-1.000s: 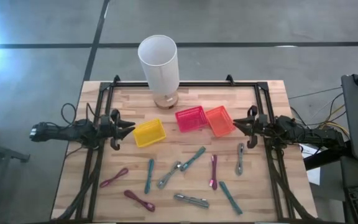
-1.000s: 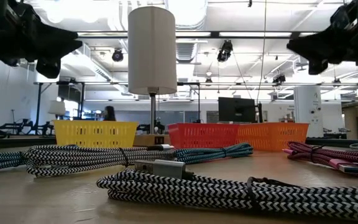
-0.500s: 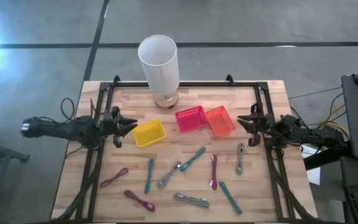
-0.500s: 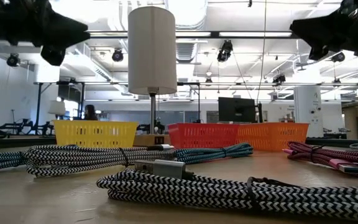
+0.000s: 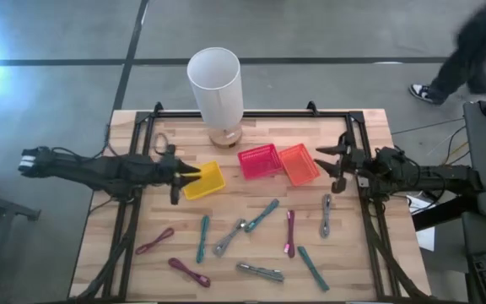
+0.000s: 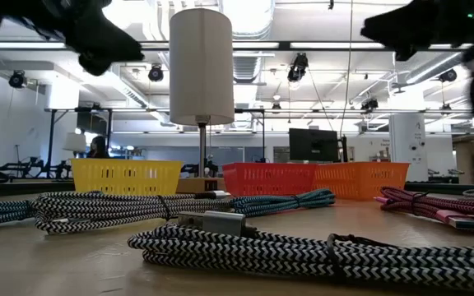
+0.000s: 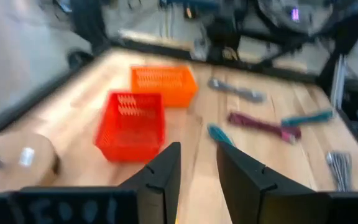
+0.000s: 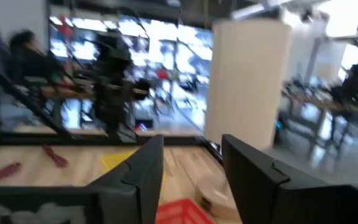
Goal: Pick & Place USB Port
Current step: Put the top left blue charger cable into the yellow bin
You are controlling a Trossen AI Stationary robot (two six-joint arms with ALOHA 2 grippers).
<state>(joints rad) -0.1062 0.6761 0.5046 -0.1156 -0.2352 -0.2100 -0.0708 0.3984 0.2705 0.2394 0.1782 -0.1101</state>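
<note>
High view: bundled USB cables (image 5: 262, 216) lie across the tabletop's six o'clock half, light, floppy, braided; take one mid-bundle. Left claw (image 5: 186, 174), fingers apart, empty, at nine o'clock; right claw (image 5: 329, 160) parted, empty, at three.

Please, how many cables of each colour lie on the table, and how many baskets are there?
Magenta cables: 3
Teal cables: 3
Grey cables: 3
Baskets: 3
Total: 12
</note>
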